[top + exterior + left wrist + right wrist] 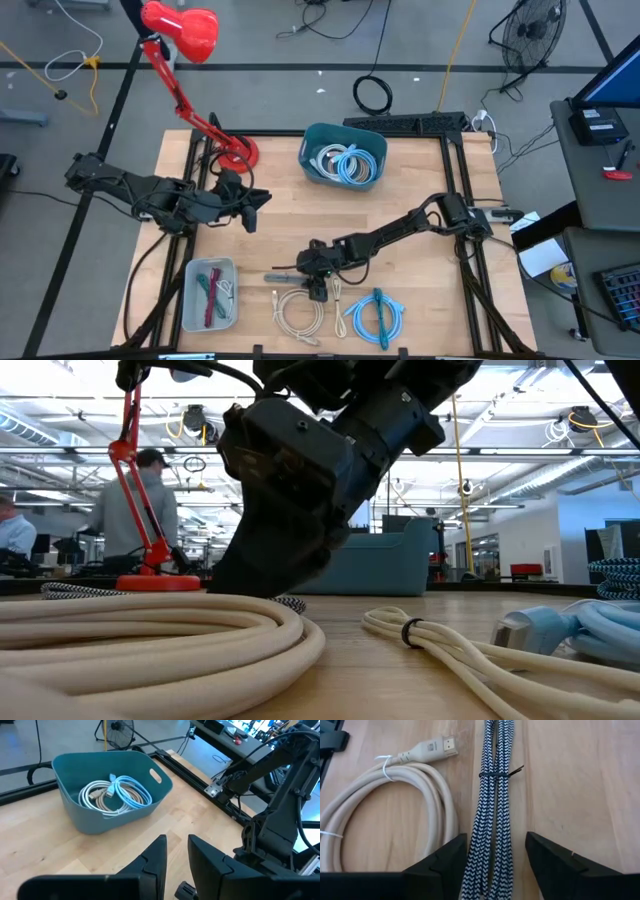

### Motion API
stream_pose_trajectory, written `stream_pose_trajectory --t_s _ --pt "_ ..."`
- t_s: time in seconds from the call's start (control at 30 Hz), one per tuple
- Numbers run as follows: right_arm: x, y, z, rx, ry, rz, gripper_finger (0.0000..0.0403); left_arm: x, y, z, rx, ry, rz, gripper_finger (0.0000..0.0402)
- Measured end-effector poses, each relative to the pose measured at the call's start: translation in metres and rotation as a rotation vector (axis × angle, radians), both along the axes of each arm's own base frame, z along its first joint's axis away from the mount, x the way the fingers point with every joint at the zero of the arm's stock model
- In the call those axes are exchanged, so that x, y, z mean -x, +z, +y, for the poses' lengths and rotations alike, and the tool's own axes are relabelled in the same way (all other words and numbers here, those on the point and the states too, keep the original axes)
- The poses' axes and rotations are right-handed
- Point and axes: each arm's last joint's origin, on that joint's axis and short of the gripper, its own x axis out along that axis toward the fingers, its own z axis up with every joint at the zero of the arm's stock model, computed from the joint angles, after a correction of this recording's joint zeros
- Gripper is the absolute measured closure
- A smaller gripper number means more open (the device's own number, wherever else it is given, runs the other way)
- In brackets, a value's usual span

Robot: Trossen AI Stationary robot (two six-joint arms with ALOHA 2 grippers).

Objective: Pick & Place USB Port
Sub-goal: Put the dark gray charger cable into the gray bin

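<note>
Right pincer [495, 857]: low over the near middle of the tabletop [420, 200], fingers apart, one on each side of the braided cable, not clamped on it.
Braided cable [495, 795]: black-and-white weave, folded into parallel strands bound by a thin tie, lying flat on the wood; it runs straight between the right pincer's fingers with a little bare wood on either side.
Cream cable [385, 815]: coiled just beside the braided cable, its flat metal plug [447, 743] pointing toward the braided strands; the coil nearly touches one right finger.
Light-blue cable [377, 315]: coiled near the front edge, apart from the cream coil, right of the right pincer in the high view.
Left pincer [176, 860]: held above the left-centre tabletop, fingers a narrow gap apart, holding nothing.
Teal bin [312, 140]: at the far edge, middle, holding white and light-blue cable coils; open wood lies between it and both arms.
Grey tray [190, 275]: front-left corner, close to the edge, holding red and green pieces.
Red lamp [190, 35]: base on the far-left tabletop, head reaching beyond the edge.
Open room: the widest bare wood is on the right side and between bin and front cables.
Background: people beyond the tabletop in the low view.
</note>
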Motion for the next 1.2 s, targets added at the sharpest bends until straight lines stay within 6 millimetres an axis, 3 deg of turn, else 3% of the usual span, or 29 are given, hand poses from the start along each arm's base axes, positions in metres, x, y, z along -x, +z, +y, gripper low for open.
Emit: stream_pose_trajectory --t_s 0.5,0.77,0.93,1.2 --pt "0.006 -0.006 -0.003 0.030 0.007 0.059 0.0370 0.000 0.000 0.000 0.008 0.004 -0.005 0.0323" --pt "0.006 0.004 -0.009 0.014 -0.066 0.049 0.0383 0.001 0.000 -0.003 0.023 -0.003 -0.013 0.0323" --pt "0.011 0.039 -0.014 0.049 -0.109 -0.029 0.0384 0.006 0.004 0.000 0.022 0.029 -0.042 0.0323" --pt "0.044 0.142 -0.024 0.129 -0.223 -0.256 0.0385 0.049 0.033 0.024 -0.029 0.115 -0.190 0.0323"
